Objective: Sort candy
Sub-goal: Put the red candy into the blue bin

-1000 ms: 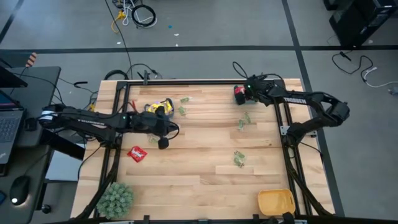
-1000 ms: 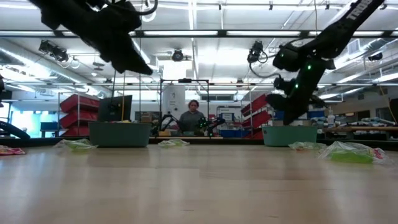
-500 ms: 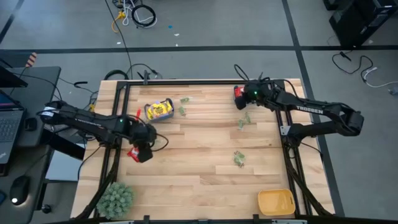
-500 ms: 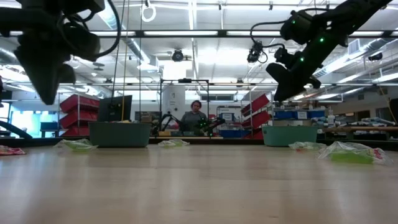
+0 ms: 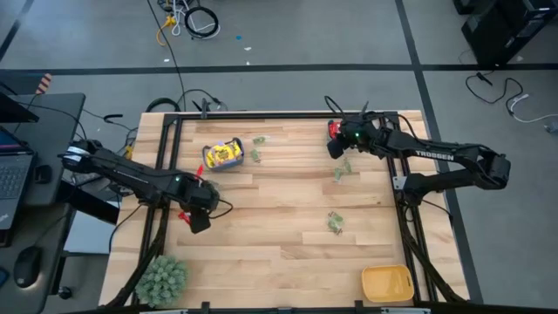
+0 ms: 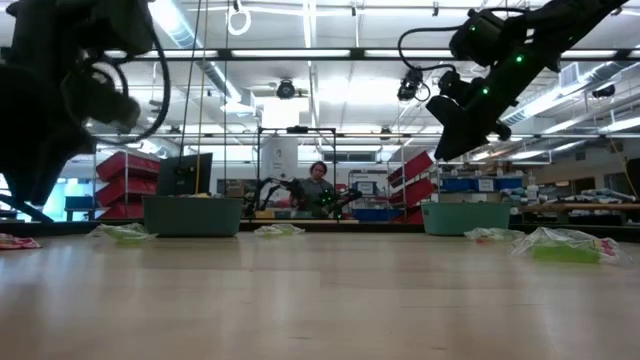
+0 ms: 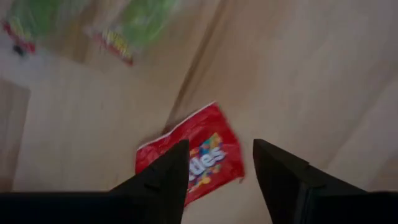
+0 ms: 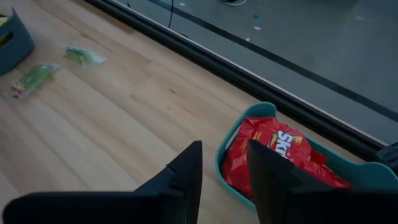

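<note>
A red candy packet (image 7: 194, 159) lies flat on the wood near the table's left edge (image 5: 185, 215). My left gripper (image 7: 217, 173) hangs right above it (image 5: 199, 221), pointing down and open, with a finger on either side and clear of it. My right gripper (image 8: 224, 167) is open and holds nothing. It slants down beside the teal bin of red candy (image 8: 283, 152) at the far right (image 5: 334, 131). Another teal bin (image 5: 222, 154) holds yellow candy. Pale green packets lie loose on the table (image 5: 335, 223) (image 5: 340, 169) (image 5: 256, 148).
A yellow-orange bin (image 5: 386, 283) stands at the near right corner and a fuzzy green plant (image 5: 161, 277) at the near left corner. The middle of the table (image 5: 279, 201) is bare wood. A person sits far behind the table (image 6: 315, 190).
My left gripper has swung from beside the yellow-candy bin toward the table's left and near edges. It has sunk and tipped to point straight down over the red packet. My right gripper has risen from over the red-candy bin and still slants.
</note>
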Controlling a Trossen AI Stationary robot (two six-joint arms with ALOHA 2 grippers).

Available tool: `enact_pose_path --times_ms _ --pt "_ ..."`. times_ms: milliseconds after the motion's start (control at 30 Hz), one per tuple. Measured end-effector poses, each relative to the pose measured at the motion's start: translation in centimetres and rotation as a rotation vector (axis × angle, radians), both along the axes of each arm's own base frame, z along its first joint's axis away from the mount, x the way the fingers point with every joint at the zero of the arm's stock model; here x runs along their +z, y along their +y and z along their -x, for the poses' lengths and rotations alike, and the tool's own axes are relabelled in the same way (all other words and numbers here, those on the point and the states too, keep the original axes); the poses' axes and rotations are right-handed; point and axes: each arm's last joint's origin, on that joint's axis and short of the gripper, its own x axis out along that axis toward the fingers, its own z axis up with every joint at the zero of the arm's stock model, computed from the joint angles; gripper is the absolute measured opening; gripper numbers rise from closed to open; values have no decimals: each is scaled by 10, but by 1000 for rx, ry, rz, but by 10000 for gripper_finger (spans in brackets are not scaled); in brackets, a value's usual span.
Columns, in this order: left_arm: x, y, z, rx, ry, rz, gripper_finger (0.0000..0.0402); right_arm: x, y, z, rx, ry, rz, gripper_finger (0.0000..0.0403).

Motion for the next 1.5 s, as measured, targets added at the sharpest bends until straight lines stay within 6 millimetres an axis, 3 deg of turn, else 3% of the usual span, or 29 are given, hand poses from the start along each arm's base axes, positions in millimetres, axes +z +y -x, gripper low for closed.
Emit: enact_pose_path --times_ms 567,667,800,900,1167,1500 --pt "-47 4 12 20 90 -58 184 3 7 -6 41 -24 24 113" --pt "-48 4 12 20 87 -63 161 3 8 -7 53 -22 29 113" --pt "-42 3 7 6 62 -73 84 3 11 -9 68 -21 30 113" --pt "-32 2 -1 -22 17 -86 19 4 15 -10 92 -19 42 113" --pt "17 1 -22 -102 -234 -125 7 19 30 -9 216 -106 44 114" --pt "90 21 -43 -137 -968 -267 2 31 66 -44 509 -350 76 117"
